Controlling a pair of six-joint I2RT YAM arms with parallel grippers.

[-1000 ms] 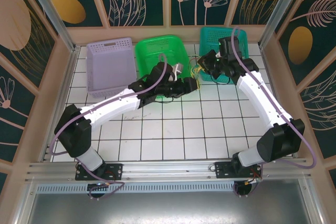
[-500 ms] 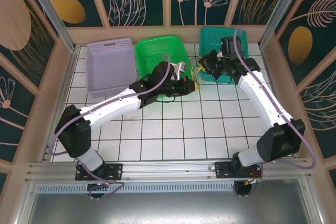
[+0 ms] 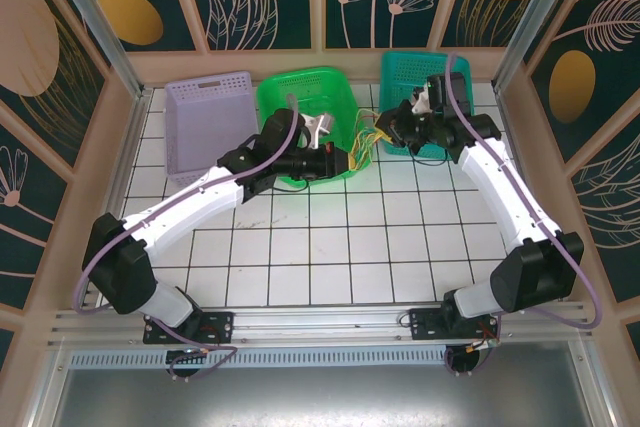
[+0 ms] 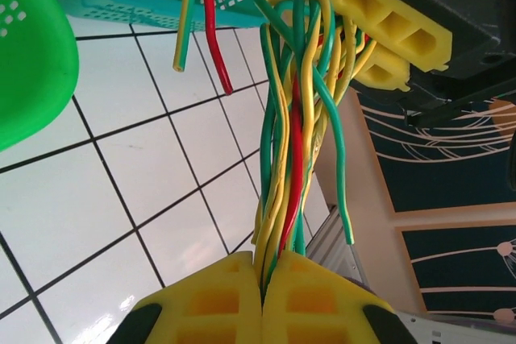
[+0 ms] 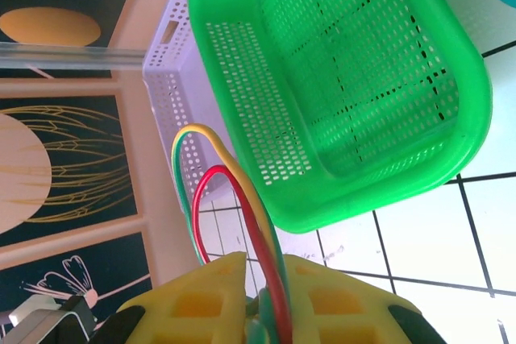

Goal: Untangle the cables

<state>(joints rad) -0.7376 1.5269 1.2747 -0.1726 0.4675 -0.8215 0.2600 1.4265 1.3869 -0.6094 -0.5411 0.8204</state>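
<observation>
Left gripper (image 4: 262, 275) was clamped shut on one end of a bundle of thin green, yellow and red flexible cables (image 4: 290, 134). Right gripper (image 5: 258, 275) was closed on the other end, with a yellow-red-green loop arching out of it. The cables hung taut between the two, above the white tiled table (image 3: 330, 247) near its far edge, right of centre, in front of the gap between two baskets. A few loose ends dangled free: a red and a yellow-green one by the right gripper, and a green one lower down.

Step in hand, as I read it: pulling the bundle apart. Both grippers seemed to hold many strands at once, so a straight pull would likely only tighten the knot. Better to ease apart slowly along the far edge, watch which strand slackens, then regrip a single colour. Keep the loose ends off the basket rims and holes, where they could snag.

Containers:
- The bright green perforated plastic basket (image 5: 347, 78) at the far edge, centre, looked empty in the right wrist view.
- The lavender perforated plastic basket (image 3: 210, 122), to its left, looked empty from above.
- The teal perforated plastic basket (image 3: 410, 77), to the right, was partly covered by the right arm, so I could not tell its contents.
</observation>
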